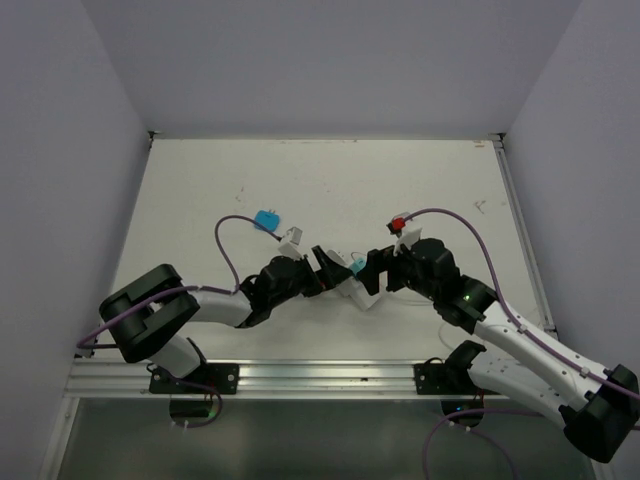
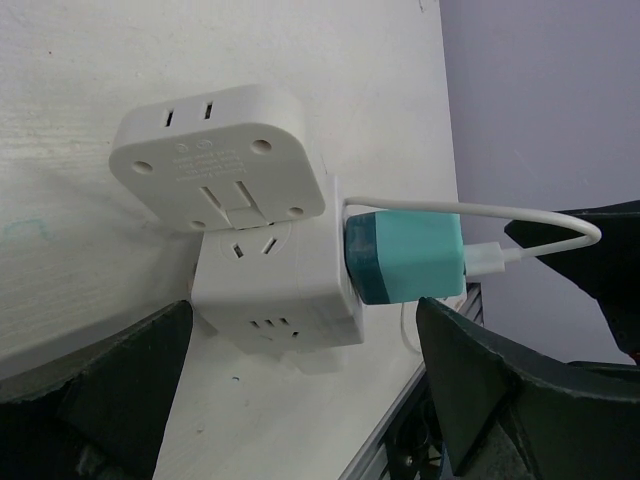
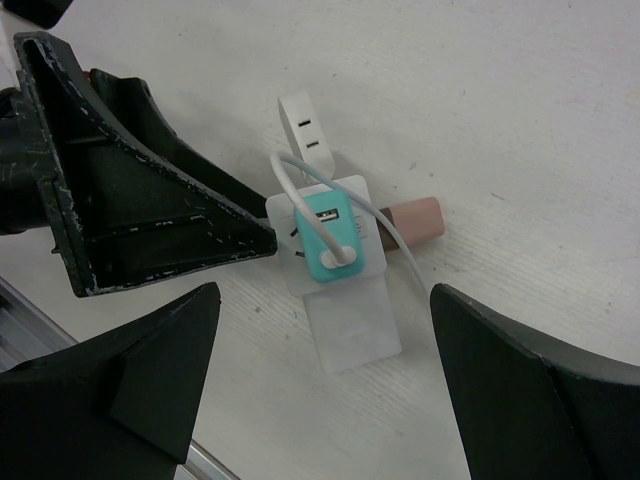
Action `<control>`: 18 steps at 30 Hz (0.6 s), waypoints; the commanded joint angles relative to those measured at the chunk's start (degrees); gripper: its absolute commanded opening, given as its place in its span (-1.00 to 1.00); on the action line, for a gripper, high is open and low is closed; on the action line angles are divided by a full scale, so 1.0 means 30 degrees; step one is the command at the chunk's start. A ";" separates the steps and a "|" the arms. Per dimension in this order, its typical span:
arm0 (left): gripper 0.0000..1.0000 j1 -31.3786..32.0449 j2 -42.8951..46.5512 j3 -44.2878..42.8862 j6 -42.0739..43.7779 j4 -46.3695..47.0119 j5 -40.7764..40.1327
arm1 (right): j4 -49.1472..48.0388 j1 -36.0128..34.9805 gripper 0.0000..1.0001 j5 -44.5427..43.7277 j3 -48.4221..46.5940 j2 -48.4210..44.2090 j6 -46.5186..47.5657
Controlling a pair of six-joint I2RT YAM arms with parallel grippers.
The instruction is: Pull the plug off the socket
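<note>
Table (image 1: 330, 180): white and lightly scuffed, carrying everything named here.
Socket (image 2: 275, 290): white cube with slot holes on its faces. Resting on the table a little toward 6 o'clock of the middle in the top view, between the tips of the two arms.
Plug (image 2: 405, 258): teal block, seated in the socket's face at 3 o'clock in the left wrist view. Sitting on the face turned toward the camera in the right wrist view.
Cable (image 2: 470, 208): thin and white, leaving the plug's outer end and looping back over it toward the socket.
Adapter (image 2: 215, 160): flat white rounded square with slots and a folded prong, touching the socket at 11 o'clock in the left wrist view. Plugged in or only leaning, cannot tell.
Pink block (image 3: 415, 220): lying on the table at 2 o'clock of the socket in the right wrist view, just beside it and partly hidden behind it.
Left fingers (image 2: 110, 390): spread wide apart at 7 and 4 o'clock of the socket and plug, gripping nothing. One black tip right at the socket's edge at 9 o'clock in the right wrist view.
Right fingers (image 3: 540, 390): spread wide at 7 and 5 o'clock of the plug, holding nothing, clear of both plug and socket.
</note>
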State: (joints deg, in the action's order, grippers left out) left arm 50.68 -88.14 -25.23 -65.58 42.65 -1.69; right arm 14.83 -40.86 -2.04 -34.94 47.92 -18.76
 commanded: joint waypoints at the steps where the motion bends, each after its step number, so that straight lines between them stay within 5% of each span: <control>1: 0.94 0.0364 -0.0298 -0.0728 -0.0463 0.0755 -0.1778 | -0.0841 -0.0090 0.81 -0.0256 0.0279 -0.0066 -0.0249; 18: 0.77 0.1243 -0.1469 -0.0671 -0.1489 0.1161 -0.2804 | -0.0988 -0.0119 0.81 -0.0227 0.0455 -0.0066 -0.0249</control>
State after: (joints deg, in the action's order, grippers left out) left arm 53.89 -91.64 -26.55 -69.52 42.65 -7.44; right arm 14.52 -40.86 -2.04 -33.71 47.94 -18.92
